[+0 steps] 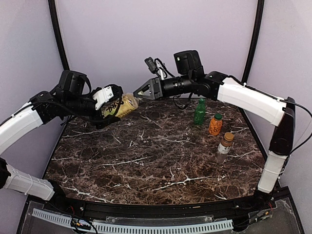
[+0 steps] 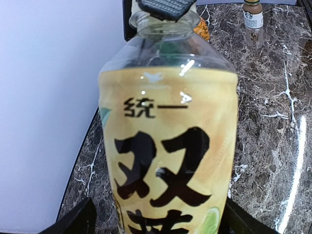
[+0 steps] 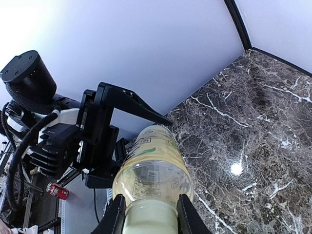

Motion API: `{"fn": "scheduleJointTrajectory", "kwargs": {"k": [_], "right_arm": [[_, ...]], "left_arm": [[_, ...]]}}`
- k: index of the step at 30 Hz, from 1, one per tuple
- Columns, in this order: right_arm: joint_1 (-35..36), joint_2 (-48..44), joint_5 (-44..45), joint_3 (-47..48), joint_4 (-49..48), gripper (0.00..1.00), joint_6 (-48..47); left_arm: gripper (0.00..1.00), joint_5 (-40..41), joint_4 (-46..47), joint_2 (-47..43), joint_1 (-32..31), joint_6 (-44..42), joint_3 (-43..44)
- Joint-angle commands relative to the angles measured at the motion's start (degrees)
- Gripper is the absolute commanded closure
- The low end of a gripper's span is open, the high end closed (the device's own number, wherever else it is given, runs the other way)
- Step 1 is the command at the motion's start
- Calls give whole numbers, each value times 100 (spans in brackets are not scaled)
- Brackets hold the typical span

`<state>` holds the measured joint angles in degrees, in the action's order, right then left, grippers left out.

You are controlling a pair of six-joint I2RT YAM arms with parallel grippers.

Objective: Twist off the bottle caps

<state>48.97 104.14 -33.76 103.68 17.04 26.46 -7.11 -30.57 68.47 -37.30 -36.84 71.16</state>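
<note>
a: where's the tall clear bottle (image 2: 168, 161) right now?
b: off the table (image 1: 146, 156), lying nearly level in the air between the two pincers. its body sits inside the left pincer (image 1: 116, 107), base toward that wrist, neck pointing out past the fingertips.
a: is the left pincer squeezing it?
b: cannot tell. a finger stands on each side of the yellow label, but in the left wrist view a sliver of marble shows between one finger and the bottle. pressing or just flanking, i can't say.
a: and the right pincer (image 1: 138, 93)?
b: clenched on the cap (image 3: 148, 219). in its own wrist view both fingers (image 3: 119, 217) hug the pale cap, one on each side, and the bottle's shoulder and yellow label stretch straight ahead of the fingertips.
a: the other bottles?
b: all upright on the table, below and behind the right pincer, back along its arm. the green bottle (image 1: 199, 112) is nearest to it, under the forearm. the orange bottle (image 1: 215, 125) is just beside the green one, further from the pincer. the slim bottle (image 1: 224, 147), brown cap and white label, is the furthest. all three are capped and well apart from both pincers.
</note>
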Motion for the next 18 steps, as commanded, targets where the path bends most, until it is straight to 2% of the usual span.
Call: {"fn": "scheduleJointTrajectory", "kwargs": {"k": [1,9,11,15,16,18], "right_arm": [[-36,-279,-144,-58,-256,100,62],[-36,-288,-330,-140,-422,100,176],[-36,-296,-286,-166,-421,100,174],[-50,-290,-247,-205,-404,98,193],[-53,-286,-229,-212,-393,74,214],[-76,-288,-179,-216,-350,49,285]], "left_arm": [[16,-263,11,-211,-15,17,-128],[18,-328,-57,-108,-6,46,-113],[25,-359,-36,-117,-7,84,-88],[52,-387,-20,-138,-13,156,-20],[55,-378,-35,-147,-13,145,-15],[58,-319,-31,-160,-14,39,-26]]}}
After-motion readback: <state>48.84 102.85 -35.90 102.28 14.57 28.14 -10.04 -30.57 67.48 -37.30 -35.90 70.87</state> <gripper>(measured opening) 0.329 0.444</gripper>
